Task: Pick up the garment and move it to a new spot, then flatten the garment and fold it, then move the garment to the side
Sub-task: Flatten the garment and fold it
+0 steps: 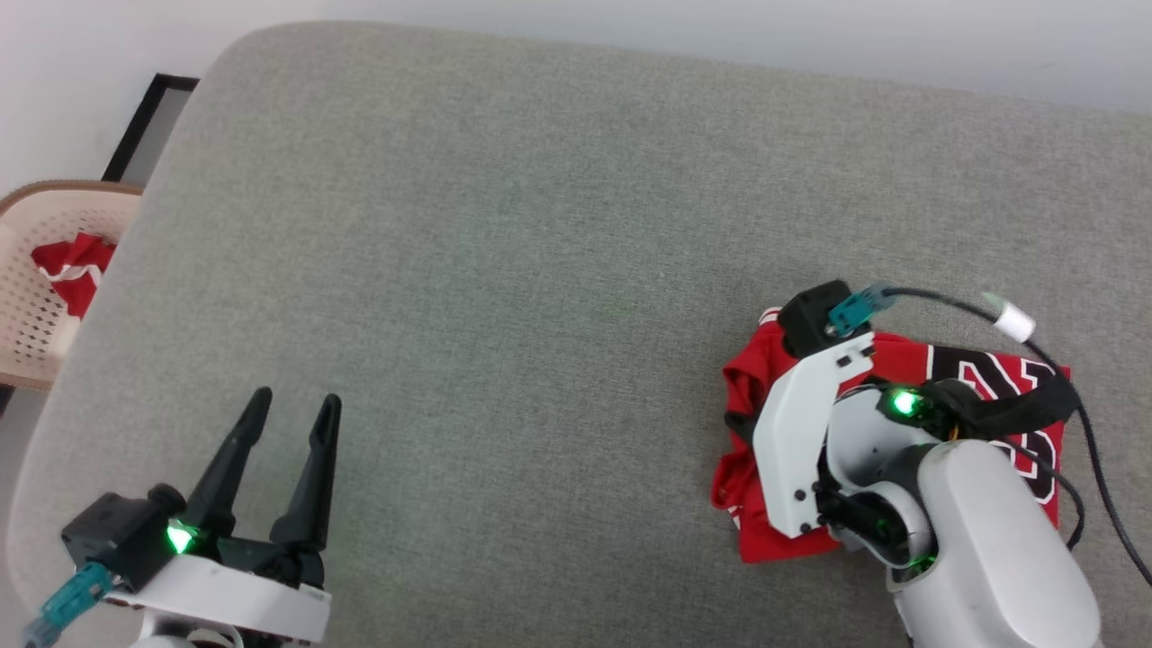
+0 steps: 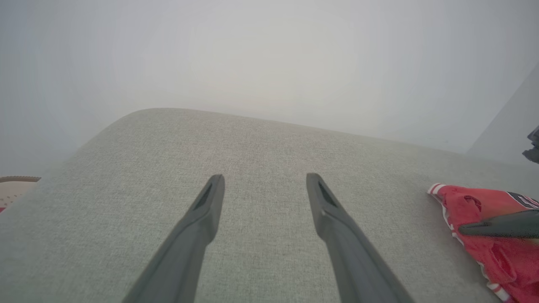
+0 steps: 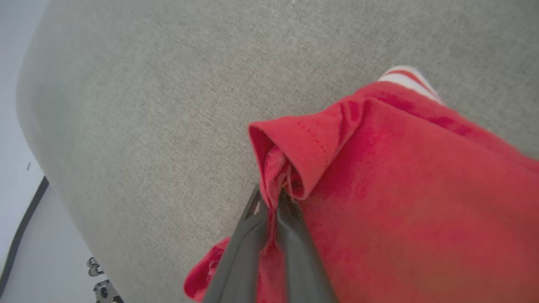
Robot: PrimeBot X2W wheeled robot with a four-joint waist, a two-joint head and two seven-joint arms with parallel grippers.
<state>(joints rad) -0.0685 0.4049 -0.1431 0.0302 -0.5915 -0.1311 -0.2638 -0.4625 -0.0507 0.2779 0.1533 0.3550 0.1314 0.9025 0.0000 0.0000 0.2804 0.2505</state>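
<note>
Red garment (image 3: pixel 400 189) lies folded on the cushion's (image 1: pixel 540 225) right side, right gripper (image 3: pixel 271 193) pinching a fold, left gripper (image 1: pixel 297 396) open and empty. Move-aside step, by my judgement; you must keep the folds intact.

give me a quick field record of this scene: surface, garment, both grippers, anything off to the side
surface: grey fabric-covered pad
garment: red jersey, rumpled, on the robot's right side of the pad, black number showing
right gripper: shut, pinching a fold at the jersey's edge
left gripper: open, holding nothing, above bare pad at lower left
side: beige perforated basket past the pad's left edge, red cloth inside
</note>
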